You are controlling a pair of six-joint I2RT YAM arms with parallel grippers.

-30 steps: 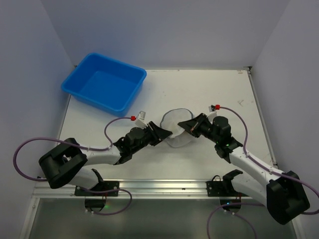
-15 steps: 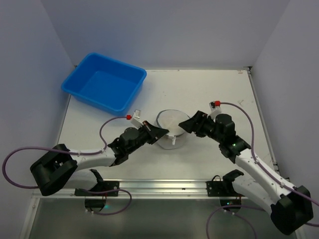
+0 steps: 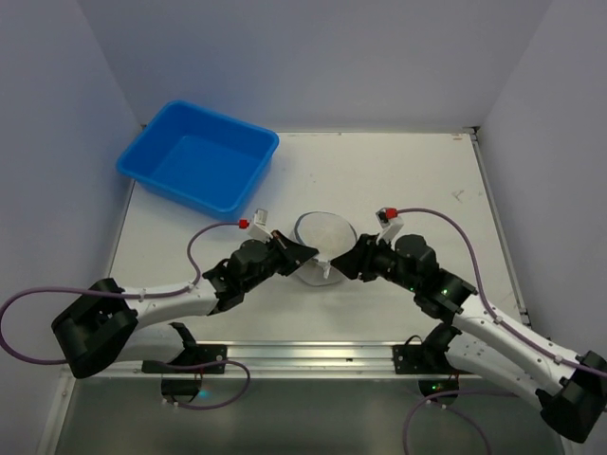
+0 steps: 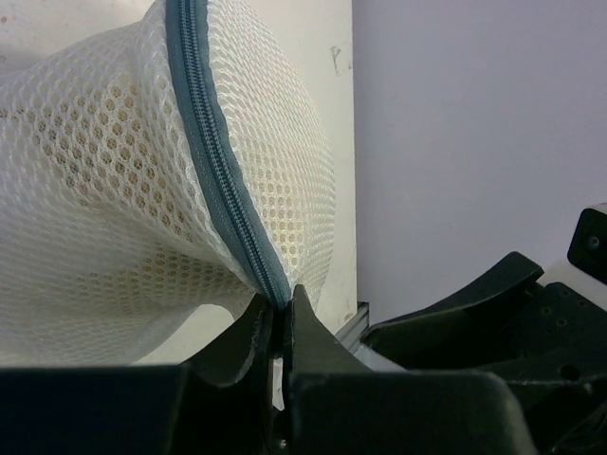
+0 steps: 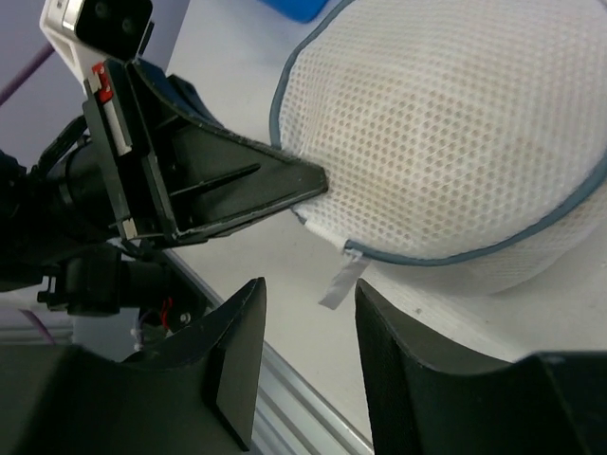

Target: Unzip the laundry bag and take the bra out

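Top external view: the laundry bag (image 3: 322,232) lies on the white table (image 3: 417,180) just below the middle of the frame, with both arms reaching in to it from the lower corners. The left gripper (image 3: 313,253) meets the bag's lower left edge and the right gripper (image 3: 346,264) sits at its lower right edge. The blue tub (image 3: 194,156) stands well apart, in the upper left of the frame.

In the left wrist view, the black fingers (image 4: 251,332) are pressed together at the bottom centre, clamped on the bag's seam where the blue-grey zipper (image 4: 213,152) comes down to them. The zipper looks zipped along the stretch in view. A yellowish tint shows through the white mesh at the left of the frame: the bra (image 4: 114,118), inside the bag.

In the right wrist view, the right gripper's two fingers (image 5: 237,351) stand apart at the bottom of the frame, closed on nothing. A white tag (image 5: 340,282) hangs from the bag's rim above the gap between them; whether it touches either finger cannot be told. The left gripper's tip pinches the rim just to the tag's upper left, and the mesh dome fills the upper right.
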